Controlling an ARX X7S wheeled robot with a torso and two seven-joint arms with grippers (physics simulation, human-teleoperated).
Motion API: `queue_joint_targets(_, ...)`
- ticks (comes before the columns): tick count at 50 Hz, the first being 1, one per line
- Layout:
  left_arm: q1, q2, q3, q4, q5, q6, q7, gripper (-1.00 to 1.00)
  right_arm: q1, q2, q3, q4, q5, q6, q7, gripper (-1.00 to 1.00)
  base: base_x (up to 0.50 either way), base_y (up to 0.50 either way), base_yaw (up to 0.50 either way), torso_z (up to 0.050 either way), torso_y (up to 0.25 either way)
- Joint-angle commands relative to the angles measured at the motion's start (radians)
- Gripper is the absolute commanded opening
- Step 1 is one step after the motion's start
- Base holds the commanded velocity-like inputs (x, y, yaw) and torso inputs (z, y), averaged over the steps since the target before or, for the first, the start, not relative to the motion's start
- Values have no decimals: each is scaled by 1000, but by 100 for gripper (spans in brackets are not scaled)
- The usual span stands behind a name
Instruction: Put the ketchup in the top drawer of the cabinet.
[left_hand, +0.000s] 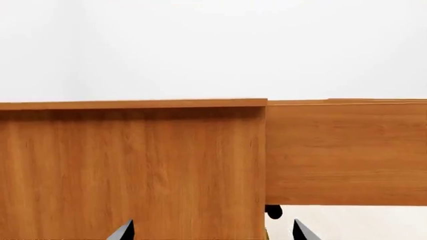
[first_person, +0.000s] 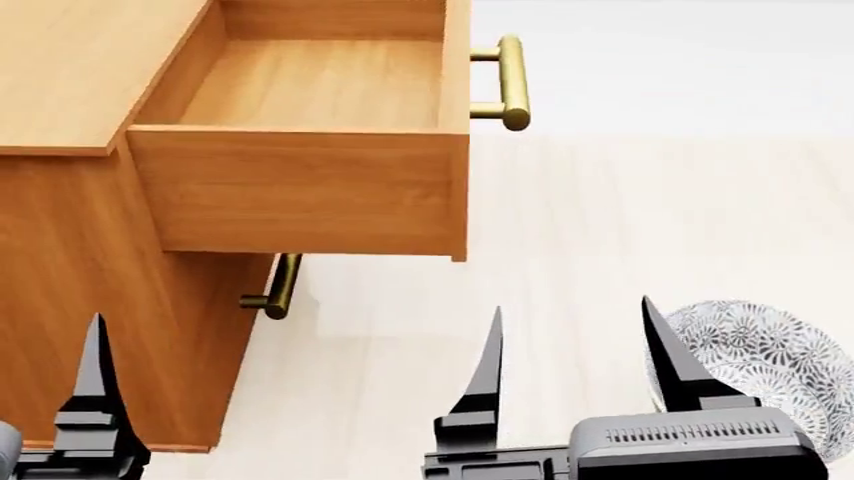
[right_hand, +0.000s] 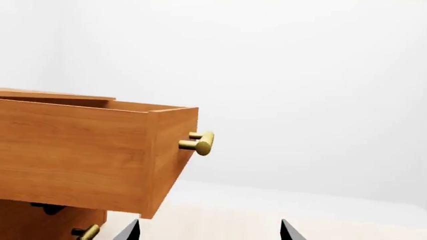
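Your right gripper (first_person: 571, 345) stands apart, empty; so does the left gripper (first_person: 96, 350). The ketchup is out of view. The top drawer (first_person: 314, 85) stands open: rising blind risks striking its underside.

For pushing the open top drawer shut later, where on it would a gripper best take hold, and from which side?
Grip the brass bar handle on the top drawer, coming from the drawer's front, on the open-floor side. The bar stands off the front panel on two posts, leaving a gap for a finger behind it. The right gripper, open and empty, looks nearer than the left gripper.
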Motion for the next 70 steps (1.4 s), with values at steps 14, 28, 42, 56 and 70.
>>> queue_joint_targets(14,3,-20,11,4,-17,4,-26,100,1,5,14,-15,53,26,8,100,0,90,0,0,0)
queue_joint_targets(28,-4,-28,21,-13,-22,14,-35,100,2,16,1,7,39,-13,18,100,0,-174,0,0,0)
queue_joint_targets(42,-7,-36,41,-43,1,38,-53,100,23,104,82,-13,62,14,-6,100,0,0,0,0,0)
queue_joint_targets(56,-13,-42,47,-42,-10,29,-62,100,30,234,238,50,88,4,-53,100,0,0,0,0,0)
queue_joint_targets(70,-14,-46,56,-51,-10,32,-75,100,53,300,340,188,170,-108,-161,100,0,0,0,0,0)
